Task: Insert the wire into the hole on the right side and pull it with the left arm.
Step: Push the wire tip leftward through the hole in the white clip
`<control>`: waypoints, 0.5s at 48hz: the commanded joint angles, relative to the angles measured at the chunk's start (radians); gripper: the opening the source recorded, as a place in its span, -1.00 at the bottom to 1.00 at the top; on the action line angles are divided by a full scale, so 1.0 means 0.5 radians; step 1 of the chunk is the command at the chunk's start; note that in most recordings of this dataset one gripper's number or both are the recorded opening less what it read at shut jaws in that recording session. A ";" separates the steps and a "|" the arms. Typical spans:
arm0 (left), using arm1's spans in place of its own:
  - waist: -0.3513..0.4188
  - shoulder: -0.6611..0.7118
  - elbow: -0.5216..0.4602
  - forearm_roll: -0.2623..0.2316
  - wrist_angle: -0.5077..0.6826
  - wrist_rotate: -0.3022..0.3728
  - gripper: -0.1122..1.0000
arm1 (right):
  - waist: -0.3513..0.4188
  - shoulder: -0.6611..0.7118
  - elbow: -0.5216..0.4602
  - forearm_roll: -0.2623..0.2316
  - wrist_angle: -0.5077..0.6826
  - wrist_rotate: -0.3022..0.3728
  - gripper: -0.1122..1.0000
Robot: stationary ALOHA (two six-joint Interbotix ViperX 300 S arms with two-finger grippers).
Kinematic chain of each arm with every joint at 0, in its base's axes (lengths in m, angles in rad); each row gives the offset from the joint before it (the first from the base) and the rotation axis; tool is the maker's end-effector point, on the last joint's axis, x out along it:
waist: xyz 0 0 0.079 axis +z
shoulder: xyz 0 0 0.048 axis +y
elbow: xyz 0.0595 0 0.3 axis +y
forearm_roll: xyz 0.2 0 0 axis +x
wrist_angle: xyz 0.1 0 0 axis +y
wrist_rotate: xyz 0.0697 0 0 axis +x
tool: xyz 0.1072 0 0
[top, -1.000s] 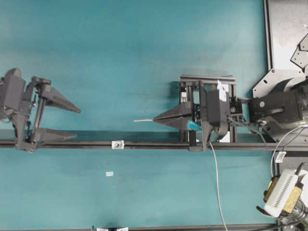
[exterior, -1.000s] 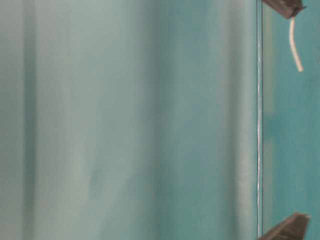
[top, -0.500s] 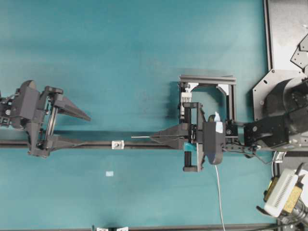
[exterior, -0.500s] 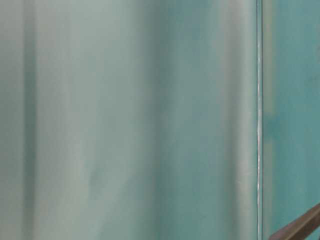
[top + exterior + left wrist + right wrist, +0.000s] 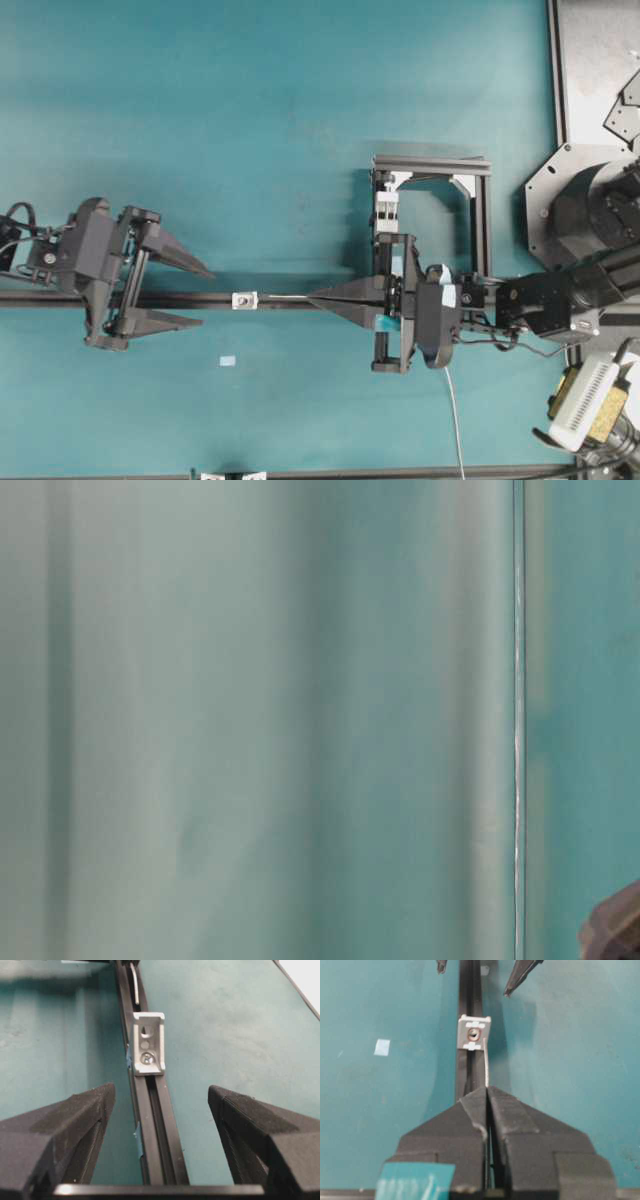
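Over black rail [image 5: 300, 301], thin pale wire [image 5: 485, 1067] pinched by right gripper [image 5: 487, 1091] beside silver block's hole [image 5: 474, 1035]; left gripper [image 5: 160, 1100] held spread.

Free room: wide bare teal table surface [image 5: 250, 130] btwn the two arms, above & below the long black rail [image 5: 290, 301]. On rail sits small silver-white rectangular bracket w/ hole [image 5: 244, 299]; open rail either side. Left black gripper w/ pointed fingers [image 5: 190, 297] straddles rail, jaws wide, bracket just ahead in the gap. Right black gripper w/ teal patch [image 5: 312, 296] pinches thin pale wire [image 5: 285, 297]; tip near bracket. Black square frame [image 5: 432, 170] blocks behind right gripper.
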 commanded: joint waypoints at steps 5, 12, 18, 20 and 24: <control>-0.012 0.009 -0.083 -0.015 -0.018 0.003 0.84 | 0.052 0.055 -0.031 0.006 -0.126 -0.003 -0.75; -0.012 0.046 -0.129 -0.015 -0.018 -0.003 0.84 | 0.061 0.114 -0.040 0.046 -0.199 -0.003 -0.75; -0.015 0.055 -0.147 -0.015 -0.021 -0.003 0.84 | 0.061 0.129 -0.043 0.071 -0.206 -0.003 -0.75; -0.012 0.052 -0.147 -0.015 -0.018 -0.006 0.84 | 0.067 0.126 -0.043 0.071 -0.206 -0.003 -0.75; -0.015 0.055 -0.144 -0.015 -0.021 -0.009 0.84 | 0.067 0.129 -0.043 0.071 -0.206 -0.003 -0.75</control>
